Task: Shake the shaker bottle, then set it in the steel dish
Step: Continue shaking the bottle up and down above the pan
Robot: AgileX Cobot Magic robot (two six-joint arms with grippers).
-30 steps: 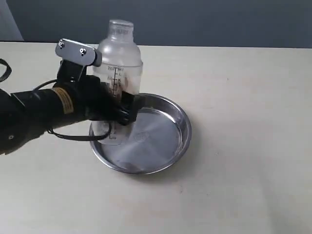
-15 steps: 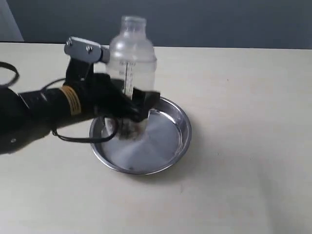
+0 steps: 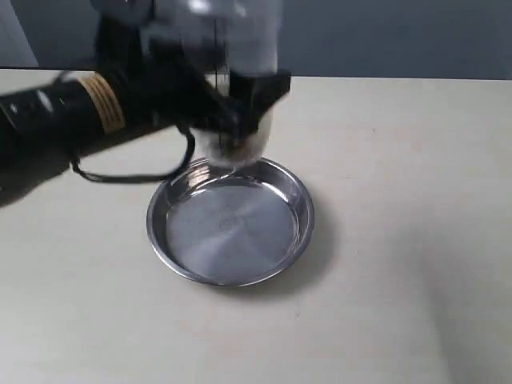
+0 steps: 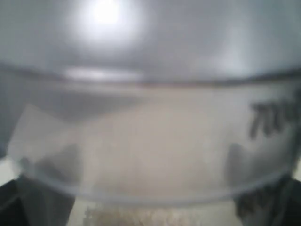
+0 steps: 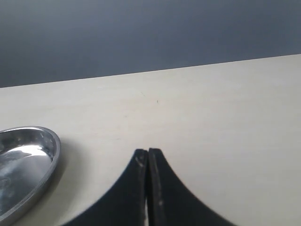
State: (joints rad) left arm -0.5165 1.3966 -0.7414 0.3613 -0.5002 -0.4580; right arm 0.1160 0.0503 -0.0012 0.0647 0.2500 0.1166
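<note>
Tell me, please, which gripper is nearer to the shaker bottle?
Left. The left gripper is clamped around the shaker bottle, held above the steel dish; the right gripper sits shut over the table beside the dish, away from the bottle.

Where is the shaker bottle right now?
In the exterior view, the shaker bottle is left of centre near the top, gripped by the left gripper and held over the far rim of the steel dish.
</note>
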